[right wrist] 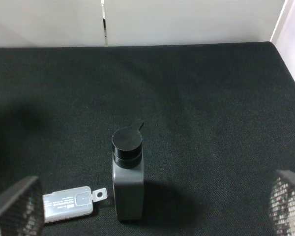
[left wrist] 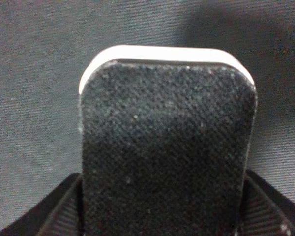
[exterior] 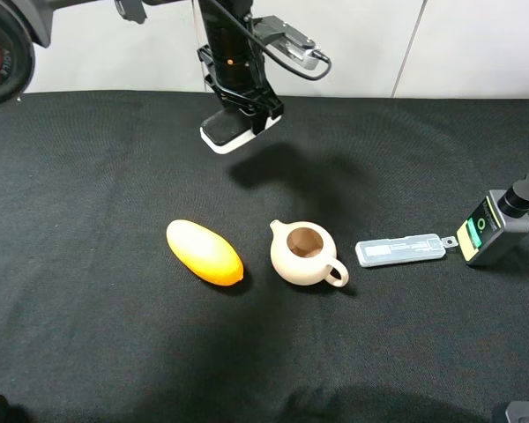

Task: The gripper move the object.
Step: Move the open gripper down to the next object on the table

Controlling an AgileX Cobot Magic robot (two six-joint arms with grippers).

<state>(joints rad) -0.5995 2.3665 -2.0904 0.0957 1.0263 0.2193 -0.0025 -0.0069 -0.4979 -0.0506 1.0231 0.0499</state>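
The object point(exterior: 226, 133), a flat block with a black top and a white base, hangs tilted above the back of the table, its shadow on the cloth to the right. My left gripper point(exterior: 244, 112) is shut on it from above. In the left wrist view the object point(left wrist: 167, 128) fills the frame and black fingers point(left wrist: 64, 211) press its two long sides. My right gripper point(right wrist: 150, 209) is open and empty, its fingertips point(right wrist: 14, 206) wide apart over the table's right side.
An orange oval point(exterior: 204, 252), a beige teapot point(exterior: 305, 254), a clear grey plastic case point(exterior: 398, 250) and a grey bottle with a black cap point(exterior: 496, 227) lie in a row across the middle of the black cloth point(exterior: 88, 176). The bottle point(right wrist: 127, 182) and the case point(right wrist: 69, 203) lie below my right gripper.
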